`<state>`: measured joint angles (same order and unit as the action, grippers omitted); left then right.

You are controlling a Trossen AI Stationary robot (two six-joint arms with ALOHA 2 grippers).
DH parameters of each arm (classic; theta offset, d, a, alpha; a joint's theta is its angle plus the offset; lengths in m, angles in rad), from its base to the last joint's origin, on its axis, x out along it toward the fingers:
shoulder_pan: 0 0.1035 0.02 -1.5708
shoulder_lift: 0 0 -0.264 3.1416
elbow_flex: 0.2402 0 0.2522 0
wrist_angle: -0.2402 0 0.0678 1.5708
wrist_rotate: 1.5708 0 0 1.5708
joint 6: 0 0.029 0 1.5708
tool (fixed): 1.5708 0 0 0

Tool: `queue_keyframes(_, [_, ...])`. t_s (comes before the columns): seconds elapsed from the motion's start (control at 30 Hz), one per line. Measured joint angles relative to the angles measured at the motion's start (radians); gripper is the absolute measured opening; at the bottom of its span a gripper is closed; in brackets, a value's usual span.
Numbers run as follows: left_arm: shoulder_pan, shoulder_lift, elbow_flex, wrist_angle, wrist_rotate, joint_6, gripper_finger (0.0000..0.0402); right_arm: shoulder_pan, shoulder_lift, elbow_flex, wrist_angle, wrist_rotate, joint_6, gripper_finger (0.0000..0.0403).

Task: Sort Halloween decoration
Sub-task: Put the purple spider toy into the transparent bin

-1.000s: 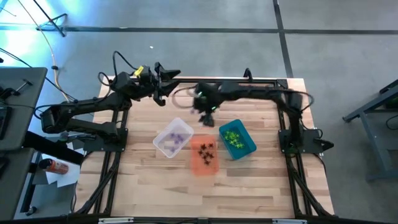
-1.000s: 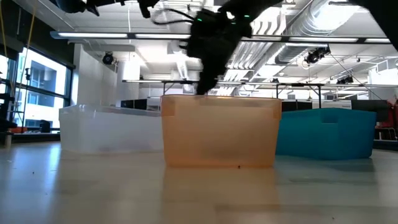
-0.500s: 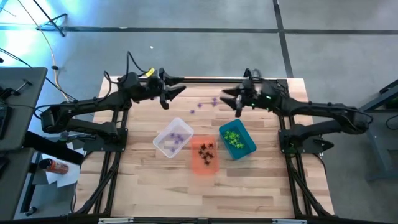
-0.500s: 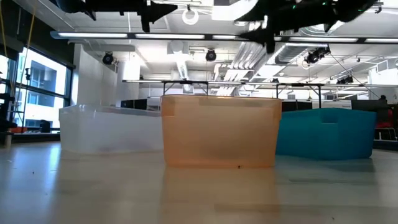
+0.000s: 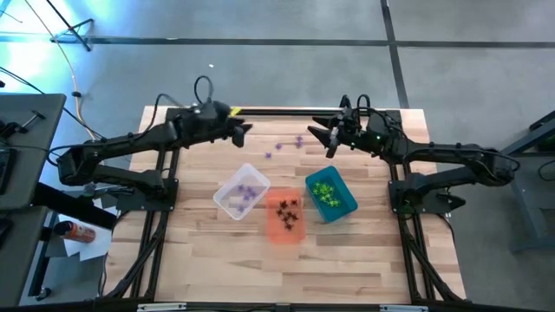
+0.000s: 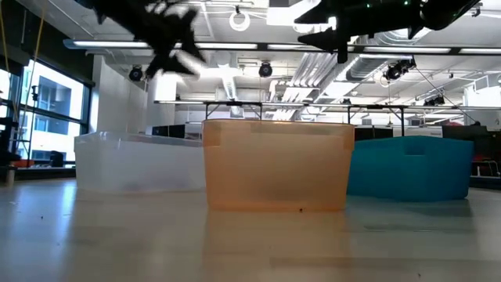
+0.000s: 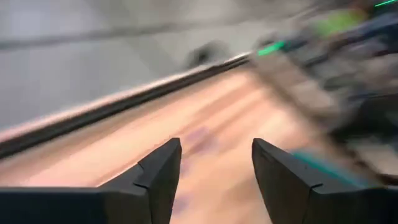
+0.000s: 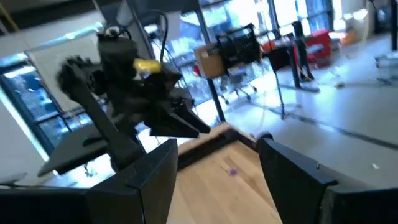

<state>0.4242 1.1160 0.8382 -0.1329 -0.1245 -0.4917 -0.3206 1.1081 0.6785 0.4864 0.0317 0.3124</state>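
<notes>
1. A wooden table (image 5: pixel 217 251) fills the middle of the overhead frame, with a dark robot arm reaching in from each side along its upper edge.
2. The left gripper (image 5: pixel 244 132) sits in the upper left-centre of the overhead frame, held above the table. In its wrist picture the two dark fingers (image 7: pixel 160 174) stand apart with bare wood between them, grasping nothing.
3. The right gripper (image 5: pixel 323 137) sits in the upper right-centre of the overhead frame, facing the left one. Its fingers (image 8: pixel 149 174) are also spread wide and hold nothing.
4. Between the two grippers, a few loose purple trinkets (image 5: pixel 286 146) lie on the bare wood near the top centre.
5. Three bins stand in a row at the centre of the overhead frame. The clear bin (image 5: pixel 227 192), on the left, holds purple trinkets (image 5: pixel 245 191).
6. The orange bin (image 5: pixel 282 231), in the middle, holds black trinkets (image 5: pixel 287 209).
7. The teal bin (image 5: pixel 346 198), on the right, holds green trinkets (image 5: pixel 324 191).
8. In the table-level picture the bins stand side by side, and both arms show as dark shapes along the top.
</notes>
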Motion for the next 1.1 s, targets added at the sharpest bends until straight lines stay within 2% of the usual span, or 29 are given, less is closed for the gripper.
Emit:
queue_keyframes(0.03, [0.020,0.014,0.005,-0.090,-0.041,-0.017,0.0179,0.000,0.002,0.000,-0.011,0.008,0.006,0.0222])
queue_keyframes(0.1, [0.081,0.056,0.000,-0.281,-0.058,-0.051,0.0169,0.000,0.005,0.000,-0.023,0.012,0.027,0.0222])
queue_keyframes(0.17, [0.154,0.106,-0.001,-0.395,-0.070,-0.055,0.0159,0.000,0.007,0.000,-0.033,0.012,0.045,0.0222])
queue_keyframes(0.33, [0.349,0.262,0.001,-0.408,-0.089,0.003,0.0143,0.000,0.009,0.000,-0.054,0.020,0.082,0.0222])
queue_keyframes(0.43, [0.418,0.361,0.002,-0.391,-0.020,0.042,0.0137,0.000,0.009,0.000,-0.057,0.021,0.087,0.0222])
queue_keyframes(0.53, [0.447,0.444,0.002,-0.402,-0.039,0.099,0.0131,0.000,0.009,0.000,-0.060,0.021,0.109,0.0222])
queue_keyframes(0.6, [0.460,0.489,0.002,-0.405,-0.085,0.100,0.0129,0.000,0.009,0.000,-0.064,0.021,0.126,0.0222])
queue_keyframes(0.7, [0.468,0.533,0.002,-0.376,-0.094,0.098,0.0127,0.001,0.009,0.000,-0.082,0.021,0.136,0.0222])
queue_keyframes(0.9, [0.453,0.562,0.005,-0.347,-0.124,0.109,0.0126,0.001,0.010,0.000,-0.110,0.021,0.136,0.0222])
queue_keyframes(1.1, [0.453,0.563,0.004,-0.338,-0.104,0.145,0.0115,0.001,0.010,0.000,-0.110,0.022,0.135,0.0222])
